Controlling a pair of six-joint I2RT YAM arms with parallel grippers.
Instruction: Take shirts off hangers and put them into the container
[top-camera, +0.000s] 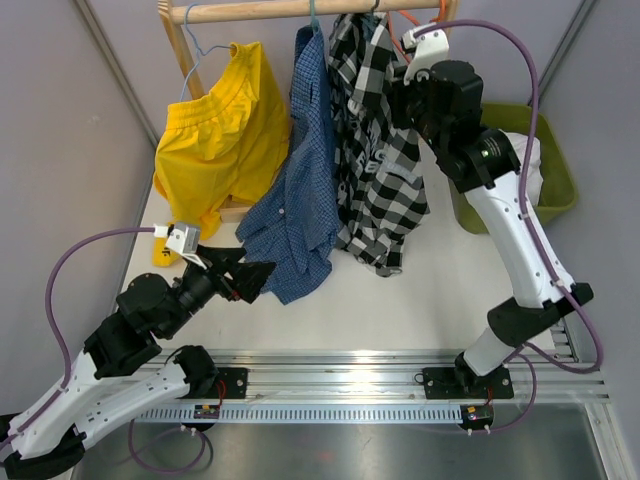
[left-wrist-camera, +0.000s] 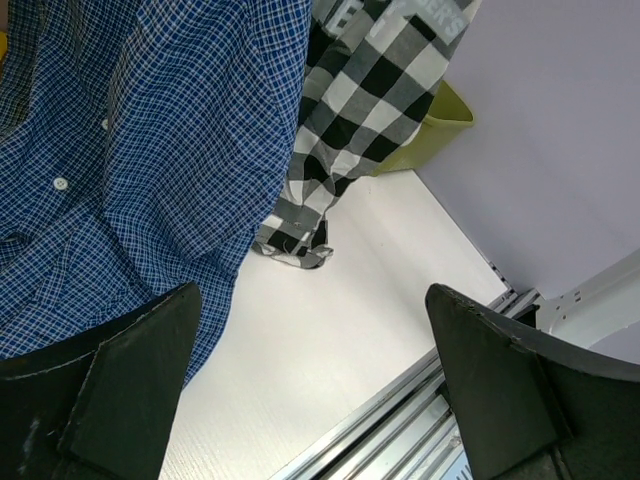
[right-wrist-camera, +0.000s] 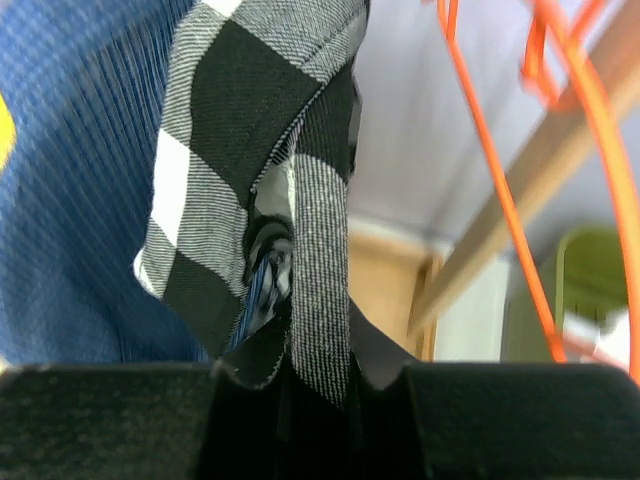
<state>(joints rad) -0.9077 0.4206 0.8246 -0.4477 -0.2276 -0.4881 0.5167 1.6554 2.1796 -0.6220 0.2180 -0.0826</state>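
My right end effector (right-wrist-camera: 310, 385) is pinching a fold of the black-and-white plaid shirt (top-camera: 380, 150), its fingers pressing together on the cloth high up near the collar. The shirt is hanging from the wooden rail (top-camera: 260, 12) at the back of the surface (top-camera: 420, 300), and its tail is reaching down to lie on the surface. An orange hanger (right-wrist-camera: 600, 125) is hanging on the rail just beside my right wrist. The blue checked shirt (top-camera: 295, 190) is hanging against the plaid one on its left, its lower end spreading over the surface. My left end effector (top-camera: 250, 278) is spread wide and holding nothing, pointing at the blue shirt's hem. The white shirt (top-camera: 528, 160) is lying inside the olive-green container (top-camera: 555, 170), which is standing at the right back corner. A yellow garment (top-camera: 220, 140) is hanging at the left end of the rail.
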